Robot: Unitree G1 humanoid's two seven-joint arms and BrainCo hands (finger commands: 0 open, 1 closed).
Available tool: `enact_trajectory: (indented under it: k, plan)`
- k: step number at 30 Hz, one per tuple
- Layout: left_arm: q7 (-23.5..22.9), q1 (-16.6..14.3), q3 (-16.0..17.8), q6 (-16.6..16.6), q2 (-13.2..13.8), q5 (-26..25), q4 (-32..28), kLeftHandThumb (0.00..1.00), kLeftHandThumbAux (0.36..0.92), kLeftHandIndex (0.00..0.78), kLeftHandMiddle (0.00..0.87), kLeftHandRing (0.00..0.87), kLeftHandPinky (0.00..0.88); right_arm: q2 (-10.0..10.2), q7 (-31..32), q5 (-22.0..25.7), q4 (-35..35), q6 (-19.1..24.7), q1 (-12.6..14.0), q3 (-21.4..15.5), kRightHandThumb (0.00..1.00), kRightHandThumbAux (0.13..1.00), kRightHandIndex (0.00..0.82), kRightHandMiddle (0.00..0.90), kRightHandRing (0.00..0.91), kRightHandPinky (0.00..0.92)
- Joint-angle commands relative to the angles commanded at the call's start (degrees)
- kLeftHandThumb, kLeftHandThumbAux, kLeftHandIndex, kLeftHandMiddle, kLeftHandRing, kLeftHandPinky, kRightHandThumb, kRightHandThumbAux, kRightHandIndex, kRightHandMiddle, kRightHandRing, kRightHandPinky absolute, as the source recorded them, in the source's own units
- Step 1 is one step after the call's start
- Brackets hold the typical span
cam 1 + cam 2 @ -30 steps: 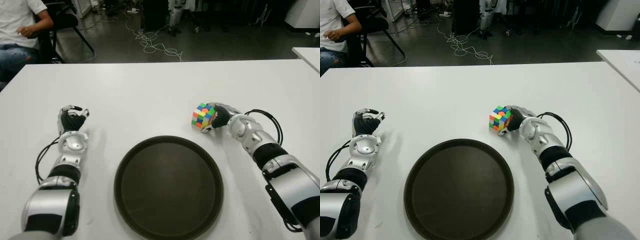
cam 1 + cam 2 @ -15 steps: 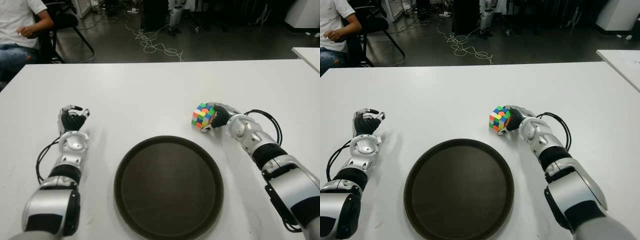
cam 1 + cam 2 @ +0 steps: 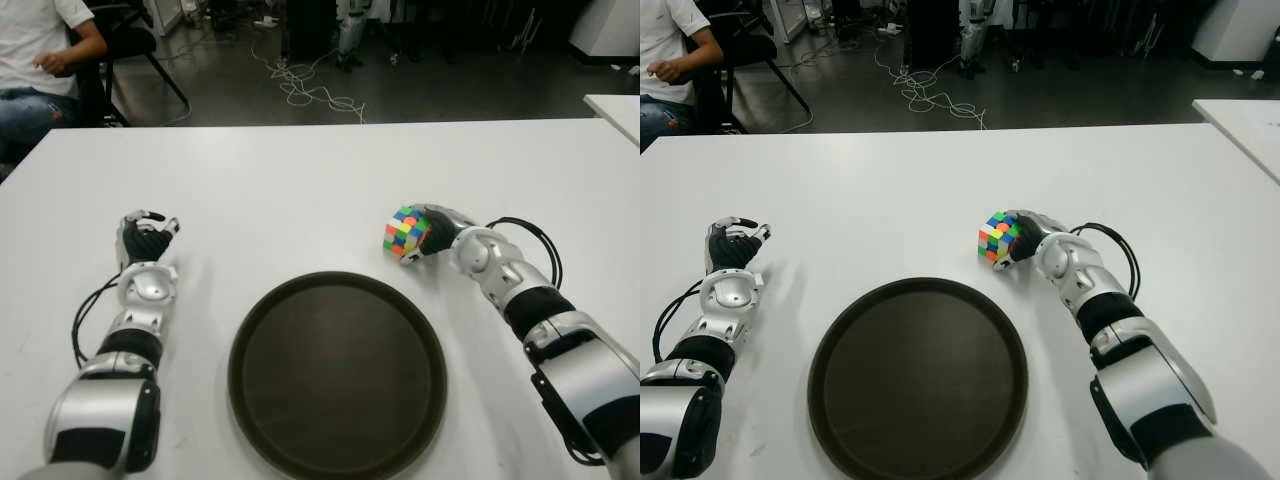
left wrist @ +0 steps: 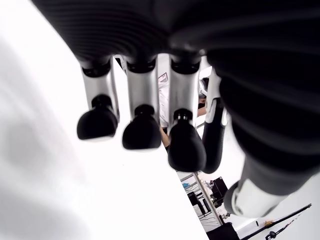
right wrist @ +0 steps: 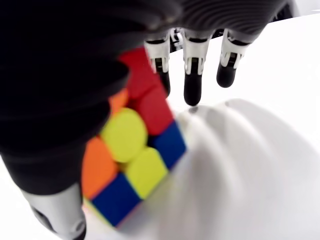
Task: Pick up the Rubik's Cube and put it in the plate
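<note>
The Rubik's Cube (image 3: 405, 231) is tilted just off the white table (image 3: 280, 190), a little beyond the right rim of the round dark plate (image 3: 337, 375). My right hand (image 3: 430, 233) is shut on it from its right side. The right wrist view shows the cube (image 5: 132, 155) pressed against the palm, thumb beneath it, and the fingertips (image 5: 192, 95) reaching past its far edge. The plate has nothing in it. My left hand (image 3: 146, 240) shows left of the plate, fingers relaxed and holding nothing.
A seated person (image 3: 40, 60) is beyond the table's far left corner, next to a black chair. Cables (image 3: 305, 85) lie on the floor behind the table. The corner of a second white table (image 3: 615, 105) shows at the far right.
My right hand has barely moved, with the cube still in it. The left hand has not moved.
</note>
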Motion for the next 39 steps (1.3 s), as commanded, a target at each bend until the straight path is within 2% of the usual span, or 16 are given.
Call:
enact_trajectory:
  k: [15, 25, 39]
  plan:
    - [-0.25, -0.14, -0.32, 0.46, 0.12, 0.09, 0.11, 0.711, 0.701, 0.442, 0.819, 0.819, 0.814, -1.51, 2.66, -0.88, -8.12, 3.54, 2.22, 0.32, 0.000, 0.773, 0.172, 0.165, 0.158, 0.105]
    - [-0.20, -0.48, -0.36, 1.58, 0.18, -0.02, 0.39, 0.711, 0.701, 0.442, 0.816, 0.816, 0.805, -2.32, 4.81, -1.53, -12.73, 5.89, 3.48, 0.62, 0.000, 0.777, 0.124, 0.146, 0.138, 0.096]
    - [-0.38, -0.25, -0.13, 0.78, 0.08, -0.32, 0.19, 0.712, 0.701, 0.442, 0.812, 0.818, 0.813, -2.60, 5.96, -1.51, -15.16, 7.36, 4.20, 0.38, 0.000, 0.769, 0.093, 0.124, 0.112, 0.069]
